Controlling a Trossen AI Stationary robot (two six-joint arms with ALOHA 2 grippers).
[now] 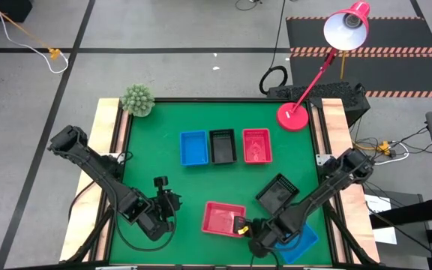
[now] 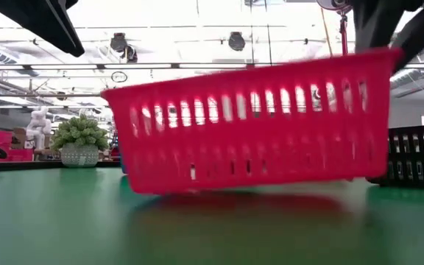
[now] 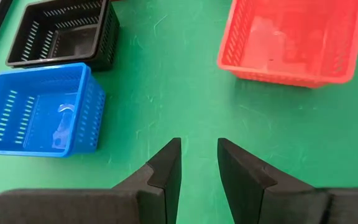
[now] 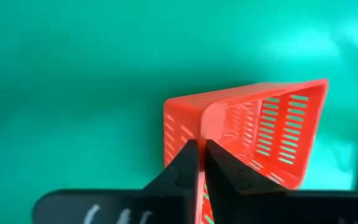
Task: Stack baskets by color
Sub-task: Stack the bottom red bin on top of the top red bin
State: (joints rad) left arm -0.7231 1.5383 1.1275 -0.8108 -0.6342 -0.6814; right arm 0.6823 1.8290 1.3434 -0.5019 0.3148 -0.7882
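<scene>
Right end effector (image 4: 201, 163) at near edge of green counter (image 1: 163, 120), fingers pinched shut on wall of a red basket (image 4: 253, 134); in low view that basket (image 2: 252, 121) hangs tilted, one end higher than the other. Left end effector (image 3: 199, 163) near counter's near-left part, fingers partly apart w/ nothing between them, hovering over bare green. Row of three baskets at counter centre: blue basket (image 1: 193, 148), black basket (image 1: 222, 145), second red basket (image 1: 257, 145), side by side. Another black basket (image 1: 277, 193) angled, right of the gripped one. Another blue basket (image 1: 298, 244) at near-right corner, partly under right arm. Red lamp base (image 1: 292, 117) at far right; small potted plant (image 1: 136, 100) at far-left corner.
</scene>
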